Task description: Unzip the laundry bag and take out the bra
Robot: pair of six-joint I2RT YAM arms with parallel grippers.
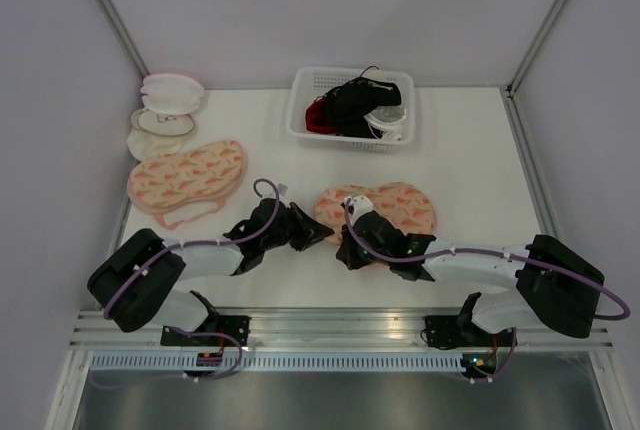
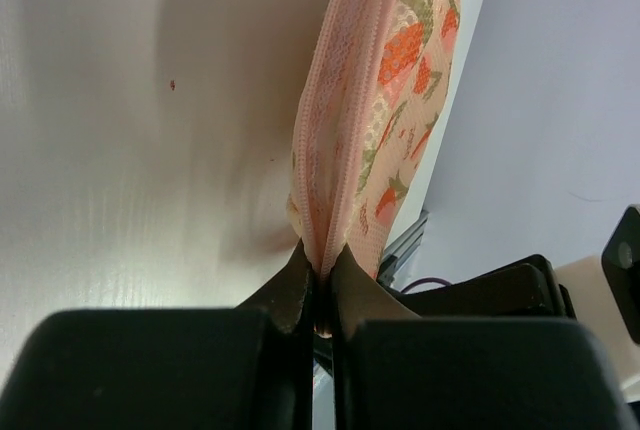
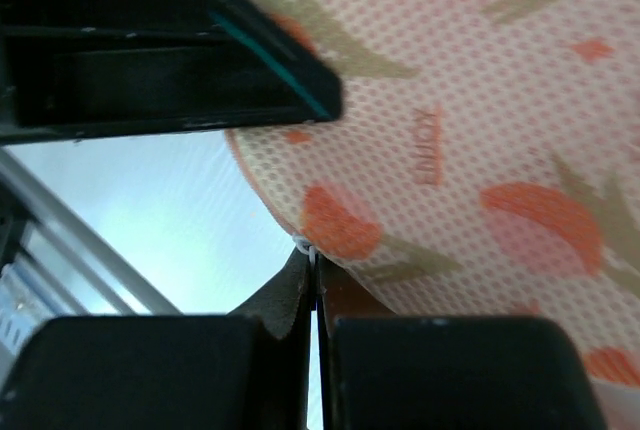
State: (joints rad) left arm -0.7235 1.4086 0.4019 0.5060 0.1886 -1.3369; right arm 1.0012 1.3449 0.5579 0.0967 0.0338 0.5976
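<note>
Top view: the laundry bag (image 1: 400,205) lies at centre frame on the table (image 1: 470,150). My left gripper (image 1: 324,234) and right gripper (image 1: 348,252) meet at its lower-left edge.

Left wrist view: my left fingers (image 2: 290,290) pinch the bag's seam edge at lower centre.

Right wrist view: my right fingers (image 3: 285,295) are pressed together at the bag's rim, bottom centre. They grip the bag's edge.

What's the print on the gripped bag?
The laundry bag is peach-pink mesh with orange carrot-like print; clearest in right wrist view.
</note>
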